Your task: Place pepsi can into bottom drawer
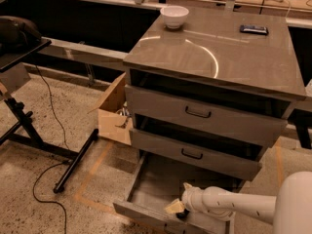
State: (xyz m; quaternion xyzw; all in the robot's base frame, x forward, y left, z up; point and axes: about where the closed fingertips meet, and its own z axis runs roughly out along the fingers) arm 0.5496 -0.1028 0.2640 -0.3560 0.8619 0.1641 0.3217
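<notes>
The bottom drawer (156, 182) is pulled open. The tool (176, 208) is held low inside it, near its front edge. The pepsi can can be made out there. The tool is not clenched.

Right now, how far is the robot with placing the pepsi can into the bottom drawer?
Done: the bottom drawer is pulled open. In hand: the gripper is low inside it, near the front wall. I can make out the pepsi can there, released. Left: withdraw.
</notes>
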